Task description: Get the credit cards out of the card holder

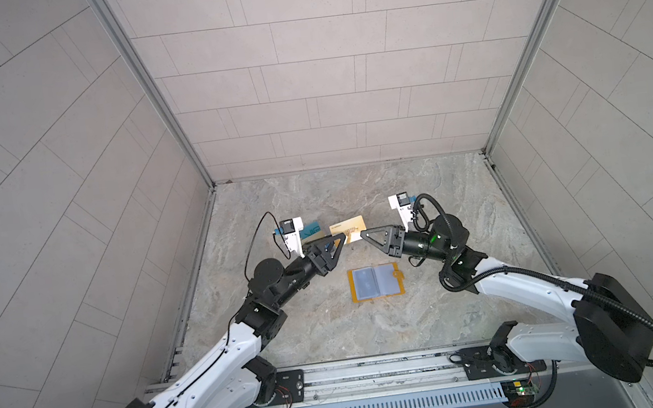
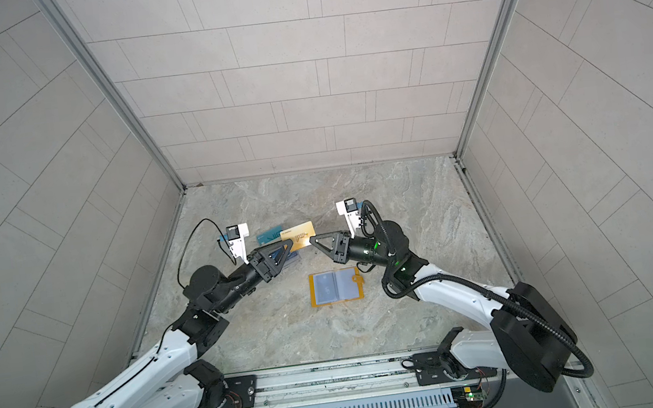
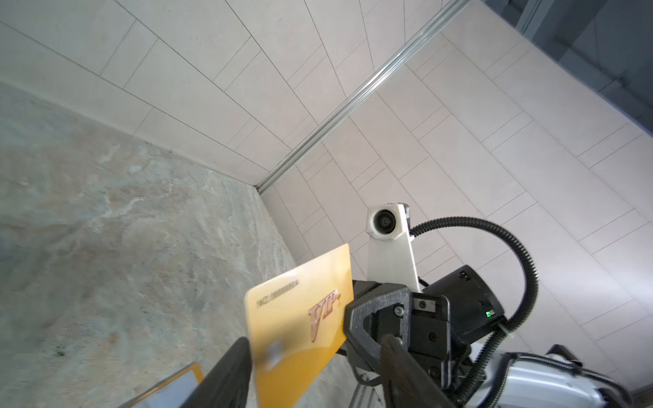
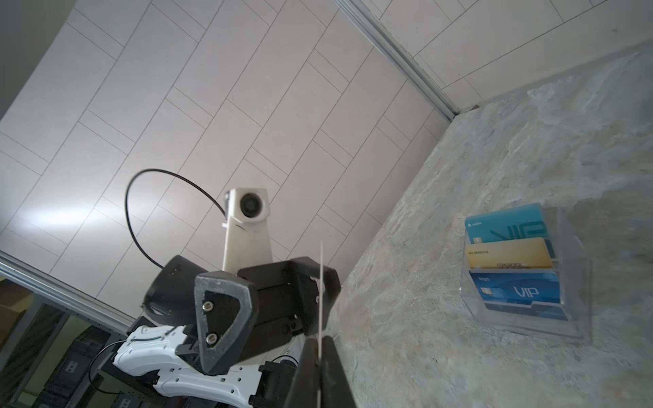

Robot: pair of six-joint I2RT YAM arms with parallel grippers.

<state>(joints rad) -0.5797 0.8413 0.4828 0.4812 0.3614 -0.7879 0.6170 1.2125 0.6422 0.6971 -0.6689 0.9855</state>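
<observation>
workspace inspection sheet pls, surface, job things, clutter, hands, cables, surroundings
surface: marbled tabletop, flat, no spills seen
job's things: gold card up in the air between the two hands; card holder lies open and flat, sleeves up; cannot tell if a card is left inside
clutter: clear stand holding a teal, a gold and a blue card
grippers: right hand shut on the gold card's edge; left hand open around its other end
cables: thin black cable loops off the left wrist camera; ribbed hose arcs over the right arm
surroundings: grey tiled walls with metal corner rails; shelving with dark bins seen beyond
</observation>
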